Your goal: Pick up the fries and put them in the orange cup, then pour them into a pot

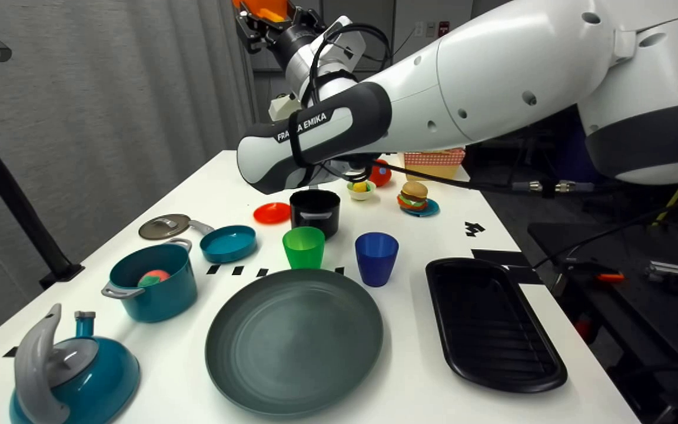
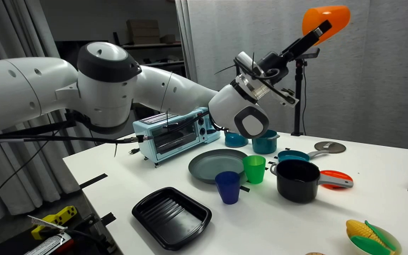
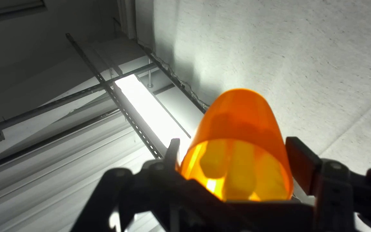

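One orange cup [image 3: 241, 120], grasped: end effector [image 3: 233, 153] is clamped on it from both sides, up in the air, well above the counter [image 2: 271, 230]. End effector points upward in both exterior views. Cup is tilted, mouth facing us in wrist view. Fries [image 3: 239, 174] are inside it, blurred yellow shapes; can't get a count.

Pots, both on the counter: black saucepan [image 2: 296, 189] upright, just beside the red plate [image 1: 272, 213]. Teal pot [image 1: 165, 297] upright, red-and-green toy [image 1: 153, 277] inside. Teal frying pan [image 1: 228, 242] sits between the two, glass lid [image 1: 156, 228] near its handle.

Rest: green cup [image 1: 303, 247] upright, just beside the dark grey plate [image 1: 295, 344]; can't tell if they touch. Blue cup [image 1: 376, 259] upright, near both. Black baking tray [image 1: 495, 324] apart from the blue cup. Teal kettle [image 1: 100, 380] near the teal pot. Light blue toaster oven [image 2: 175, 132] behind the dark grey plate in an exterior view. Toy burger [image 1: 413, 196] on a small teal plate [image 1: 431, 208]; bowl [image 1: 361, 194] with toy corn [image 2: 360, 229] near it.
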`<action>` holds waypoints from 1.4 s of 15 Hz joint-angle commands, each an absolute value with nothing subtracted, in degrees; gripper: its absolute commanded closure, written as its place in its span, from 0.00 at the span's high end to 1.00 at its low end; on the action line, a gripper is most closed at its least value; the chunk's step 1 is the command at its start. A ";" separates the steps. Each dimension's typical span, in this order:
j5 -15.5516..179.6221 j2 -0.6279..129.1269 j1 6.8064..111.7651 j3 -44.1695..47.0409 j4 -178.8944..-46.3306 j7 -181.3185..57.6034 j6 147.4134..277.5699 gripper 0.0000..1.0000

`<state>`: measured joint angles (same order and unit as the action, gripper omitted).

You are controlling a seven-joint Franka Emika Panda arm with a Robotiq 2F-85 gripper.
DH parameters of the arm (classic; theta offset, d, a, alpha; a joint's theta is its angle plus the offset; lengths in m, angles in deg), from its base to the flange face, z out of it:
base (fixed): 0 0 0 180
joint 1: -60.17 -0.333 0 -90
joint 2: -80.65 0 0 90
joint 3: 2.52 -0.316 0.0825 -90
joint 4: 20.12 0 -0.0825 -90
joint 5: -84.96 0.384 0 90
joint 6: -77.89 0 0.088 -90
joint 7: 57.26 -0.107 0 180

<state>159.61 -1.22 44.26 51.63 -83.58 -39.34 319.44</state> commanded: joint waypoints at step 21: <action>144.64 11.90 55.70 24.79 -81.78 -28.38 310.24 0.56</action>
